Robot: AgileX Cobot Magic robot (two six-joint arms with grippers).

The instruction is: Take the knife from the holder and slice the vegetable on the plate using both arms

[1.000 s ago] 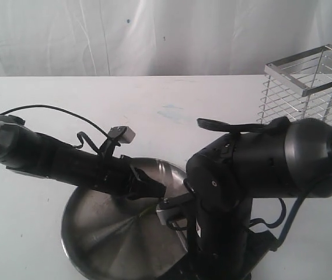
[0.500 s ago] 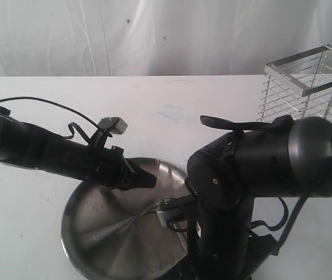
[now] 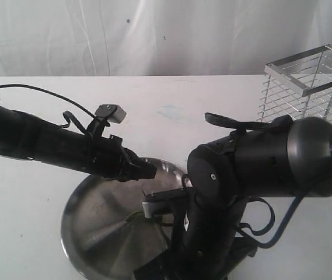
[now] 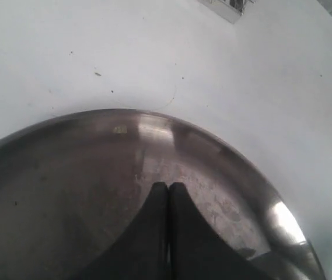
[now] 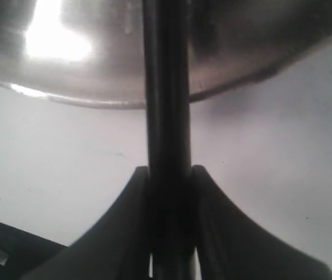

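The slim all-dark knife (image 5: 167, 105) is clamped between the right jaws, its length running out over the rim of the round stainless-steel plate (image 5: 95, 87) — a grip seen only from the right wrist. In the exterior view it cannot be made out behind the black right arm (image 3: 259, 163). A thin green vegetable sliver (image 3: 134, 216) on the plate is shown there alone. The left jaws are pressed together, empty, above the plate — shown from the left wrist. The chrome wire-grid holder (image 3: 306, 87) stands well apart on the white tabletop (image 3: 201, 99).
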